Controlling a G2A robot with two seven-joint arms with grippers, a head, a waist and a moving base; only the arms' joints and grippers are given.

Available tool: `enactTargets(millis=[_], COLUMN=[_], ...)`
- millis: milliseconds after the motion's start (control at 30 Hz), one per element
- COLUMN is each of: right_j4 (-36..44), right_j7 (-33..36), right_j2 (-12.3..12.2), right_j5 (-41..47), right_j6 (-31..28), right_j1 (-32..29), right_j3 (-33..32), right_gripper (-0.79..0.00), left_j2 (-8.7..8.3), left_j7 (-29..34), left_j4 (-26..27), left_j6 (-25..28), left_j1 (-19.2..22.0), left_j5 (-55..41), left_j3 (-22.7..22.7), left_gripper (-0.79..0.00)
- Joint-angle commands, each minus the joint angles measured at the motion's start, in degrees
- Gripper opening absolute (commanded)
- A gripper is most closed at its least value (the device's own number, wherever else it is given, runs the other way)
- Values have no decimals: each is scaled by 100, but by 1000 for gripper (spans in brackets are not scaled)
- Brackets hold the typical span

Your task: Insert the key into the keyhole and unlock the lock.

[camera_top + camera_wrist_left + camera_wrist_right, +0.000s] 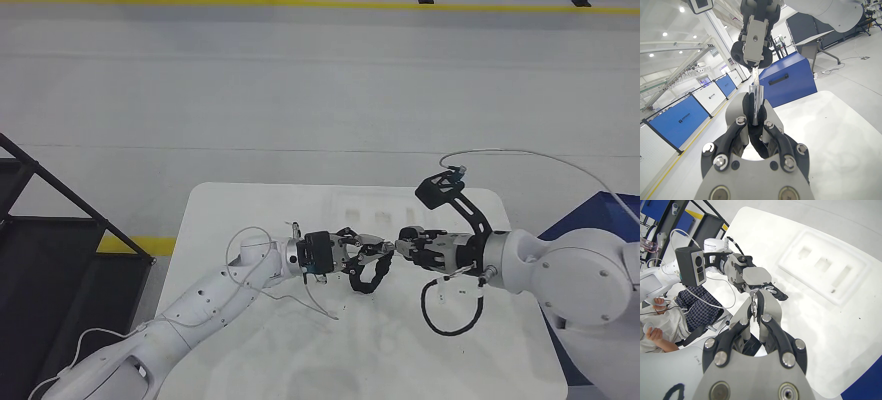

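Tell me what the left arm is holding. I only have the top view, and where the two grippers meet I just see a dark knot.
Observer: In the left wrist view, the left gripper is shut on the lock, clamped around its chrome cylinder.
Operator: And where is the key?
Observer: The right wrist view shows the right gripper shut on the key, which it holds by the head.
Operator: Is it in the keyhole?
Observer: In the left wrist view, the key's blade lines up with the cylinder and meets its end face. I cannot tell how deep it sits.
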State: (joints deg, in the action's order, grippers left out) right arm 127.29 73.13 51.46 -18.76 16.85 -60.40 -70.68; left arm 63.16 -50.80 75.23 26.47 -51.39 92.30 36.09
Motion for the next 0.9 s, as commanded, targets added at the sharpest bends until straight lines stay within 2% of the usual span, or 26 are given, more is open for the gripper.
enactTargets(millis=[0, 867], right_j4=[-9, -49], right_j7=[2, 42], right_j2=[-2, 24], right_j5=[-18, -625], right_j6=[6, 170], right_j1=[12, 277], right_j3=[18, 610], right_gripper=[-785, -785], left_j2=[7, 126], left_j7=[13, 258], left_j4=[11, 95], left_j6=[14, 213], left_j1=[-14, -147], left_j5=[36, 213], left_j3=[27, 233], left_gripper=[-785, -785])
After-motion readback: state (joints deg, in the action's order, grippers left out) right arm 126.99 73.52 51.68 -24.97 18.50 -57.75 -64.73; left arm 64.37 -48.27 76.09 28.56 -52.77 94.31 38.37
